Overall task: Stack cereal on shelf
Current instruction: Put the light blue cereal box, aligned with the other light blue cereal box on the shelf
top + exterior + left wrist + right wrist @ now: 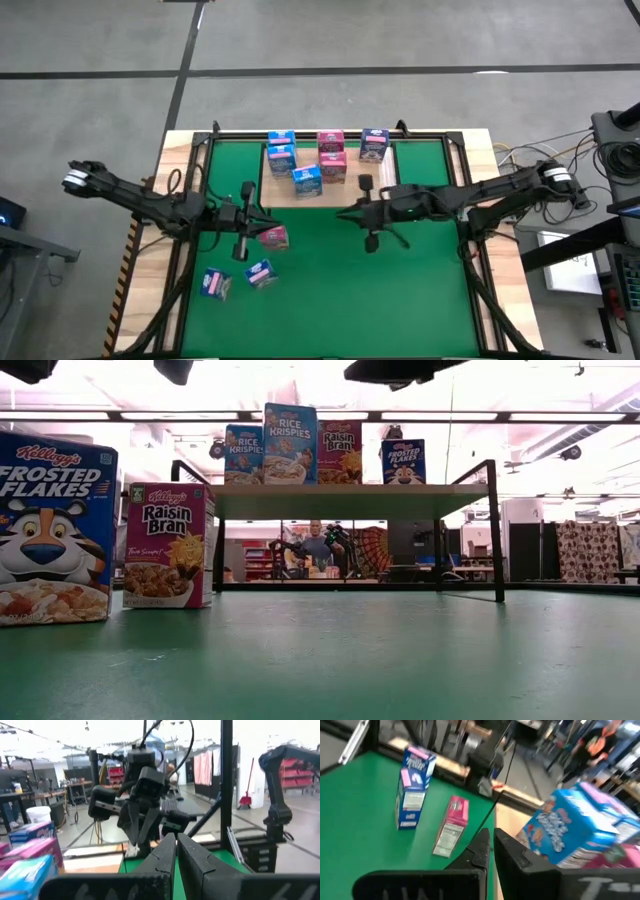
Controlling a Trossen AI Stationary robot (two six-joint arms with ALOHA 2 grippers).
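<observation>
Readable in the low view: "Kellogg's Frosted Flakes" with a tiger on a dark blue box (52, 530), upright on the green mat (400, 660). Just beside it, "Raisin Bran" on a pink box (166, 546), also upright. Up on the shelf (350, 500), "Rice Krispies" on two light blue boxes (243, 455) (290, 445), then "Raisin Bran" (340, 452) and "Frosted Flakes" (403, 462).

Nine cereal boxes counted from the high view — six on the shelf (345, 192), three on the mat (400, 290). On the shelf: three light blue (281, 137) (281, 157) (307, 180), two pink (331, 140) (333, 165), one dark blue (374, 145). On the mat, near the left arm: one pink (273, 237) and two dark blue (260, 272) (214, 284). All three of these also seen from the right wrist — two blue ones (412, 795) upright, a pink one (451, 826) upright too.

Left gripper (255, 216) over the mat, just beside the loose pink box, fingers (165, 855) pressed together, holding nothing. Right gripper (348, 213) at the shelf's front edge, fingers (480, 847) likewise closed and empty, apart from every box.
</observation>
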